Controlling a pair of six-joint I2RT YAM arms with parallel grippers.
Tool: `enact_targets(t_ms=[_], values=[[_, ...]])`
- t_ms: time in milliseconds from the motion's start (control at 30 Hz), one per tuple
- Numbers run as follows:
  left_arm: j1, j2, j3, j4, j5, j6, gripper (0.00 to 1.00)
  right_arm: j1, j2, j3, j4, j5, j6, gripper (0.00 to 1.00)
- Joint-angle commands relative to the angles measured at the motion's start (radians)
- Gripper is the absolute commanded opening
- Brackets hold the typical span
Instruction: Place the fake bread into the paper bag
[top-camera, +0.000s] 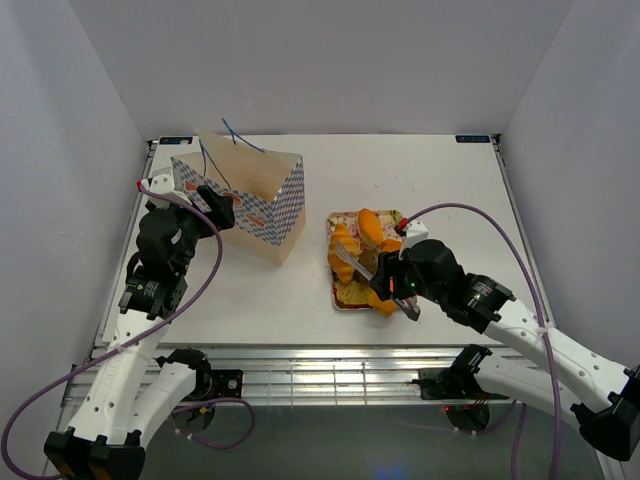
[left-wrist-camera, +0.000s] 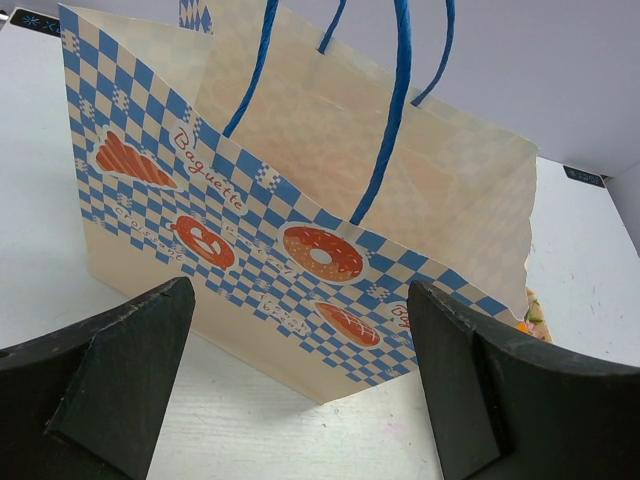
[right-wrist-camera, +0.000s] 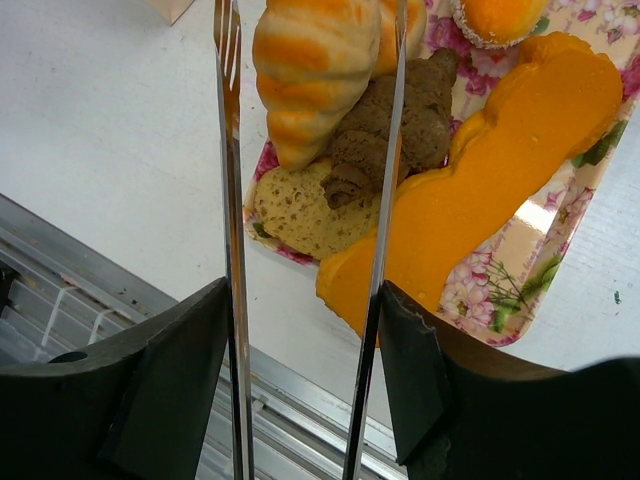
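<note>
Five pcs of bread (top-camera: 365, 235) could be counted in the R wrist view, all on 1 floral tray (right-wrist-camera: 540, 250): 1 striped croissant (right-wrist-camera: 315, 70), 1 brown twist (right-wrist-camera: 425, 120) partly under it, 1 tan slice (right-wrist-camera: 295, 205) at the tray's near edge, 1 long orange pc (right-wrist-camera: 500, 170) beside them and 1 round roll (right-wrist-camera: 500, 18) at the far end. Overhead, the heap was too small to count. 1 bag (top-camera: 262, 205) stood upright w/ mouth open at the left rear of the table (top-camera: 450, 190), well apart from the tray, w/ 2 blue handles (left-wrist-camera: 395, 100) sticking up. 2 claws: the L claw (left-wrist-camera: 300, 290) gaped wide w/ nothing btwn its fingers, raised at the bag's checkered side and near it; whether it touched couldn't be told. The R claw (right-wrist-camera: 302, 290) hung over the tray gripping 1 pair of metal tongs (right-wrist-camera: 232, 200), one blade against each finger. The blades stood apart w/ the croissant btwn them, one crossing over the brown twist, the other outside the croissant by the tray edge. Whether either blade touched bread couldn't be told. The croissant lay on top of the twist and slice, covering part of both.
</note>
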Motion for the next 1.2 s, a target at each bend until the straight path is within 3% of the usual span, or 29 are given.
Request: enact_targets(t_ms=[0,700,1033,1167], values=[[-0.005,-0.007,0.003,-0.001,0.01,-0.005,0.98,0.001,0.005,-0.009,0.066,-0.011,0.009,0.64],[-0.003,-0.01,0.002,-0.001,0.021,-0.008,0.98,0.0,0.091,-0.036,0.135,-0.045,0.023,0.66],[-0.005,-0.01,0.0,0.001,0.02,-0.01,0.98,0.0,0.073,0.019,0.103,-0.024,0.025,0.48],[-0.005,-0.011,0.0,0.001,0.02,-0.01,0.98,0.0,0.03,0.066,0.068,0.006,0.026,0.47]])
